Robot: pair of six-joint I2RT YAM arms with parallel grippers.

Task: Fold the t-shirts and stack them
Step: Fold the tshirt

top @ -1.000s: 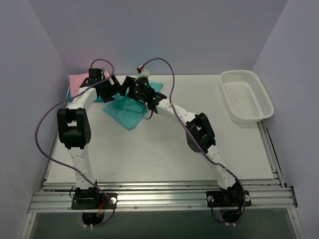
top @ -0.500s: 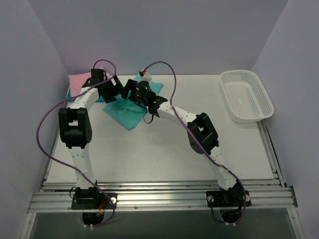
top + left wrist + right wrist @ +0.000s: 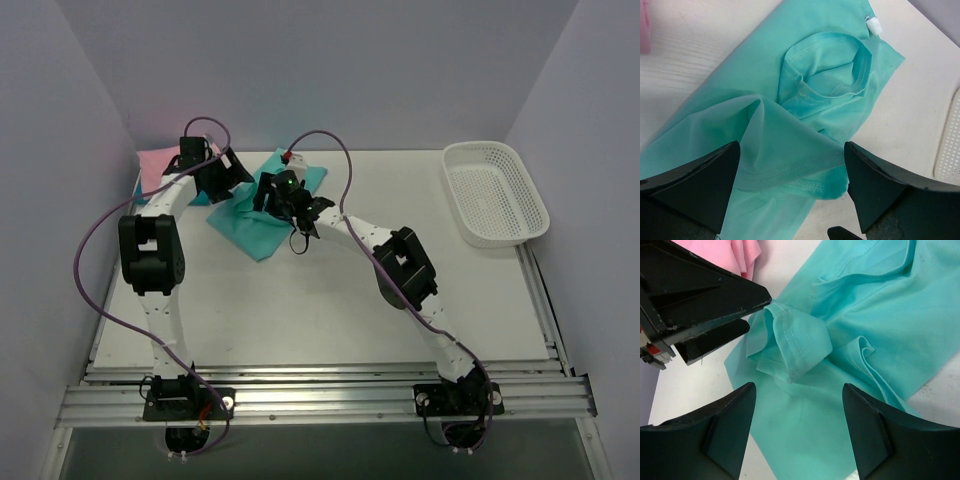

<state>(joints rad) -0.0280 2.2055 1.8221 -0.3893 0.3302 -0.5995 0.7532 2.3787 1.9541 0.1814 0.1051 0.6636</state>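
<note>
A teal-green t-shirt (image 3: 252,222) lies crumpled at the back left of the table. A pink t-shirt (image 3: 157,164) lies behind it in the corner, with a sliver of darker teal-blue cloth (image 3: 199,198) at its edge. My left gripper (image 3: 232,172) is open just above the teal-green shirt's left end. In the left wrist view a bunched sleeve fold (image 3: 790,165) lies loose between the jaws of the left gripper (image 3: 792,185), and the collar (image 3: 832,62) lies beyond. My right gripper (image 3: 268,192) hovers open over the shirt's middle (image 3: 865,340), its jaws (image 3: 800,430) wide apart and facing the left fingers (image 3: 700,295).
A white mesh basket (image 3: 456,195) stands at the back right, and its edge shows in the left wrist view (image 3: 951,145). The pink shirt (image 3: 735,255) lies right behind the left gripper. The side wall stands close on the left.
The left gripper has hardly moved. The right gripper has shifted slightly nearer and rightward over the teal-green shirt. More of the shirt's far end shows.
</note>
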